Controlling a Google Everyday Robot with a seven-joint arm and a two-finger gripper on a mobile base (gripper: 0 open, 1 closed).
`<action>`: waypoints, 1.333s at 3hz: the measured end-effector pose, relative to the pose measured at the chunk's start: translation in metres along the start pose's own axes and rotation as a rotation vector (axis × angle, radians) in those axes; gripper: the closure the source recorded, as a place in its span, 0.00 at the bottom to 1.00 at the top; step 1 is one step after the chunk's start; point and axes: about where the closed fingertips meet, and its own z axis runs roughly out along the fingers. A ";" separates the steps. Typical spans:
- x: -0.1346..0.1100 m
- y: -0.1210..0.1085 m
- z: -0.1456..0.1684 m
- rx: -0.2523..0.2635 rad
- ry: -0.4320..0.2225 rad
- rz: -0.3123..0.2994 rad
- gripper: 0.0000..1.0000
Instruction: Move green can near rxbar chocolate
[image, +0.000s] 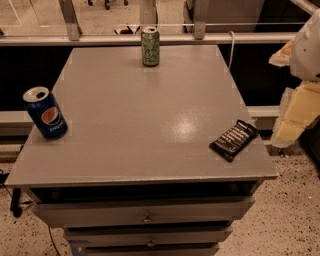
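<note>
The green can (150, 46) stands upright near the far edge of the grey table (145, 120), about mid-width. It is light green with dark markings and a silver top. The rxbar chocolate (233, 140) lies flat near the table's right front corner, a black wrapper with white lettering, turned at an angle. My gripper (296, 112) is at the right edge of the view, a white and pale yellow shape off the table's right side. It is beside the bar, far from the can, and touches neither.
A blue Pepsi can (45, 112) stands upright at the table's left edge. Drawers (145, 215) run below the table front. A rail and glass wall (150, 35) stand behind the table. A white cable (232, 47) hangs at the back right.
</note>
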 end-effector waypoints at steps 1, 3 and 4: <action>0.000 0.000 0.000 0.000 0.000 0.000 0.00; -0.004 -0.047 0.018 0.072 -0.106 0.034 0.00; -0.014 -0.117 0.044 0.164 -0.245 0.049 0.00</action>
